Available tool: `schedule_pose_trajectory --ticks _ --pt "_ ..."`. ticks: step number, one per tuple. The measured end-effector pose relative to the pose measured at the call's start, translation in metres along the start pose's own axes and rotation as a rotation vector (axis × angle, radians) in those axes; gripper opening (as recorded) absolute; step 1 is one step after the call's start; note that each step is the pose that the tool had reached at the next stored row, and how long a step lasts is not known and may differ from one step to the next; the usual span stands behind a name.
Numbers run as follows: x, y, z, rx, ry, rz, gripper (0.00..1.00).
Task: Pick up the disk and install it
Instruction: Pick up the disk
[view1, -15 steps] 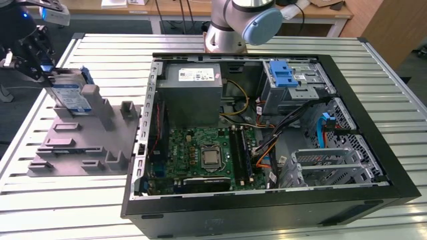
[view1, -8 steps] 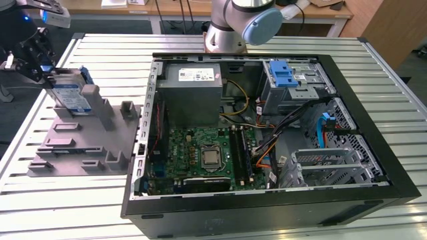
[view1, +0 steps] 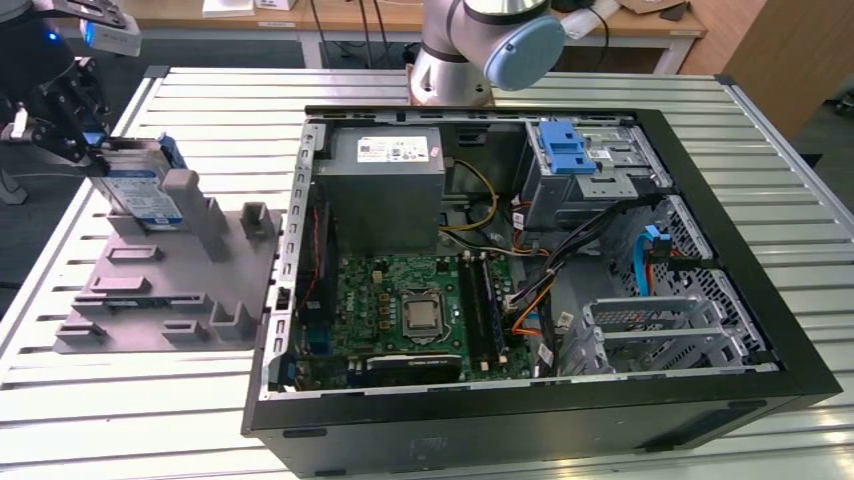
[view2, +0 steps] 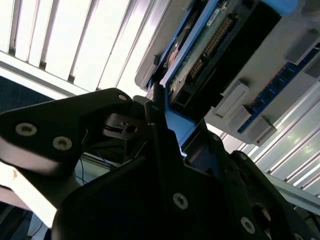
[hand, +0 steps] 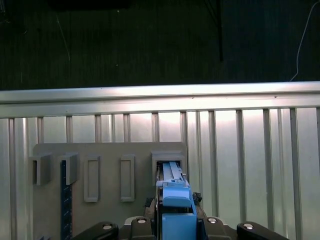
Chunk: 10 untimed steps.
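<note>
Disk (view1: 138, 192) in gripper (view1: 96, 157) at grey rack (view1: 160, 295), slatted metal tbl (view1: 240, 100)

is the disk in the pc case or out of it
Out. The disk stands on edge in the grey fixture beside the open computer case, with the gripper at it.

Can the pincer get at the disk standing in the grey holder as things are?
Likely yes. The pincer is right at the upright disk, seemingly shut on its blue frame from above, and no other part of the grey holder stands in its way.
</note>
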<state>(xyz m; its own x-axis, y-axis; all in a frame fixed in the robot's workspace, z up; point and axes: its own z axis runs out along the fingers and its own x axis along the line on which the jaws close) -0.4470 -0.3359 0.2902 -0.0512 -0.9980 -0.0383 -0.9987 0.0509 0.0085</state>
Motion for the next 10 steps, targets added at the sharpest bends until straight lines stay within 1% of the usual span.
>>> schedule_pose_trajectory --ticks 5,10 --pt "0.0000 0.0001 -0.0001 0.0002 0.0000 0.000 0.36" --pt "-0.0001 0.0001 -0.0031 0.0001 0.0000 0.000 0.36"
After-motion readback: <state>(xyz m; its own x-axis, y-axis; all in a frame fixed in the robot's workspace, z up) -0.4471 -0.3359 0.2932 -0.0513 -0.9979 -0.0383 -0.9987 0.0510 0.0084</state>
